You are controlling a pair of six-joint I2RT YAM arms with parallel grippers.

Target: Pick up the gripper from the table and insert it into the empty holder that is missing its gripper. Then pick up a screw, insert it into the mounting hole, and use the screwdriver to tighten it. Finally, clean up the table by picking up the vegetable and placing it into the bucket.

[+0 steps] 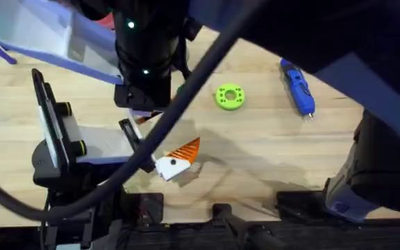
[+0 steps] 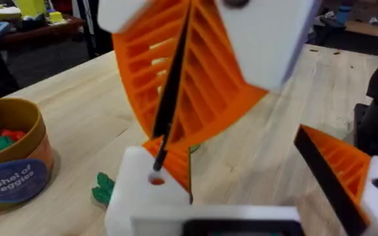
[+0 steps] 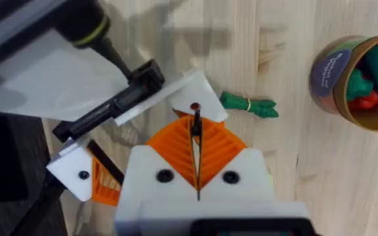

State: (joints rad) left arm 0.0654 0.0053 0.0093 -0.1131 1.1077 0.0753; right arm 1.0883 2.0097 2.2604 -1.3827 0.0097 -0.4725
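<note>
The right gripper's fingers (image 3: 169, 147) are pressed together on a thin black rod (image 3: 196, 124), which is clamped between their orange ribbed pads. The rod's tip is set at the dark hole of the holder (image 3: 205, 92), a white block that forms one finger of the left gripper (image 3: 136, 137). The left gripper's fingers are spread, with nothing held between them; its other finger (image 2: 346, 170) carries an orange wedge and is kept well apart from the holder. In the left wrist view, an orange piece with a black edge (image 2: 176, 160) is seen right against the holder; whether it is fully seated cannot be told.

The vegetable (image 3: 248, 105) is laid on the wooden table (image 1: 269, 153) just beyond the holder, between it and the bucket (image 3: 346, 78). The bucket is stood upright nearby and is loaded with green, teal and red toy pieces. The screwdriver (image 1: 297, 87) is left lying flat far off to the right, beside a bright green disc (image 1: 229, 96).
</note>
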